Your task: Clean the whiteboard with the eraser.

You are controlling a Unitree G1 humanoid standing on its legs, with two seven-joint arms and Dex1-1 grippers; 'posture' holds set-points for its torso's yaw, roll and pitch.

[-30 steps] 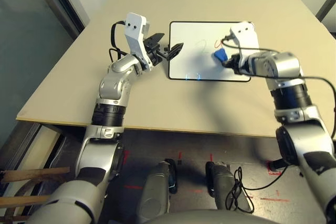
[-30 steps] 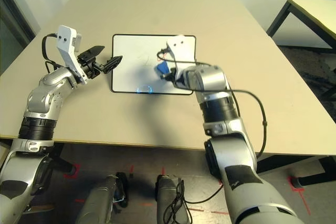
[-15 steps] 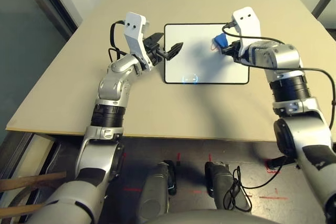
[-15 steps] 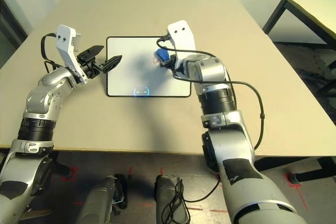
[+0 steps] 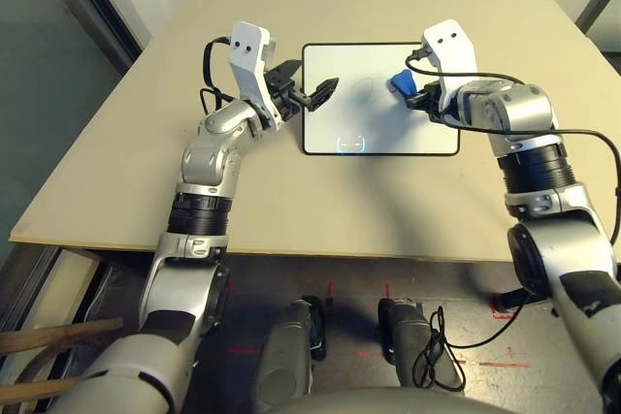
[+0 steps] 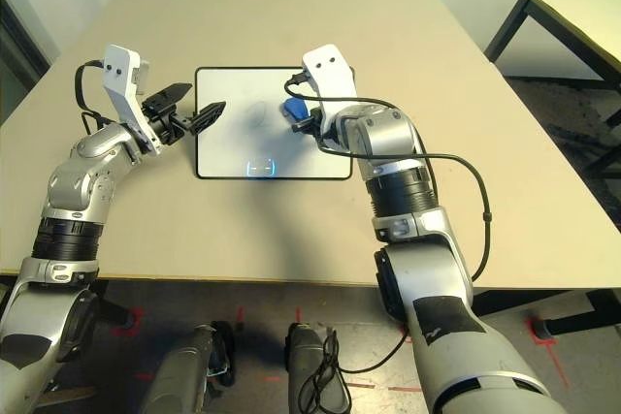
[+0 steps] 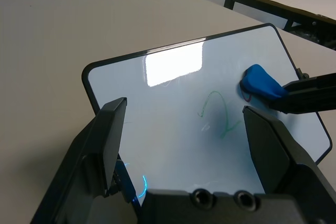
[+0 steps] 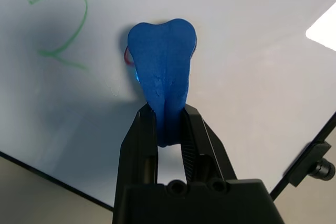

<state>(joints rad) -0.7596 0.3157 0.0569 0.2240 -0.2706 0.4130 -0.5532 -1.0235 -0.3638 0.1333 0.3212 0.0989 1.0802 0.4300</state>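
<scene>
The board [image 5: 380, 104] lies flat on the table [image 5: 146, 162], near the middle. At its left edge the left gripper [image 5: 304, 90] is held above the border with the fingers wide apart and nothing between them. Farther in, the right gripper [image 8: 168, 124] is closed tight on the eraser [image 8: 163, 72], which is pinched by its narrow end and pressed on the white surface, over a small red trace. Beside it a green mark [image 7: 218, 114] is not yet wiped, and a blue light [image 5: 350, 143] is reflected at the near border.

The board is not held by anything, so it could be pushed along the table if the eraser is pressed hard. The eraser could also turn between the fingers, because only its end is gripped.

Compared with a second ago, the red mark is mostly gone.
</scene>
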